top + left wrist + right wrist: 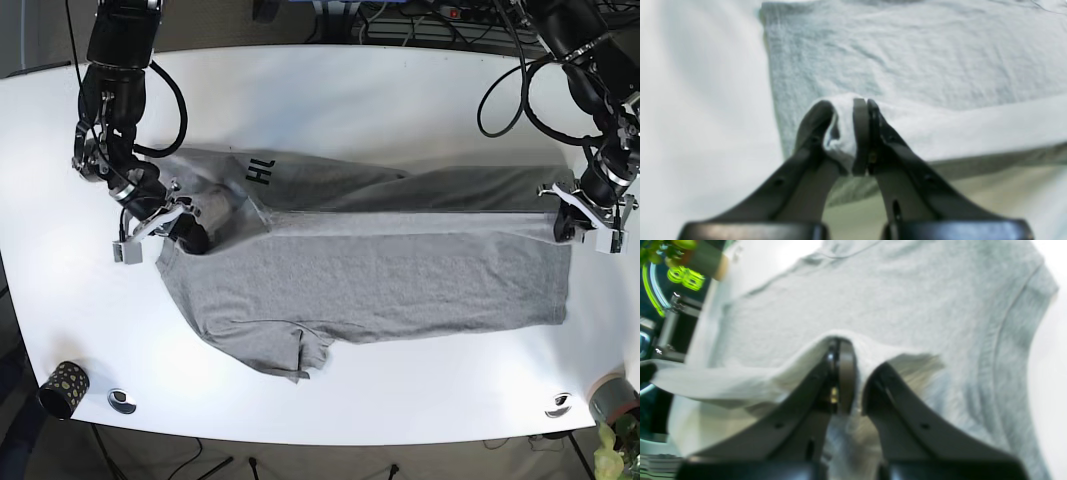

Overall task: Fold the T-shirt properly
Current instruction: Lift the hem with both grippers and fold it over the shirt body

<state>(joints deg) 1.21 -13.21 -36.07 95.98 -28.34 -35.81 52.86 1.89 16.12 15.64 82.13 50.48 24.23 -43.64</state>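
The grey short-sleeved cotton T-shirt (380, 270) lies lengthwise across the white table, its far long edge lifted and folded over, black lettering showing.

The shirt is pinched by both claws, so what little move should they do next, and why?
Probably both should carry the pinched edge a bit further toward the near side. The left claw and right claw each hold the gray shirt, with a taut fold line stretched between them, while the lower sleeve and near edge lie uncovered on the white table.
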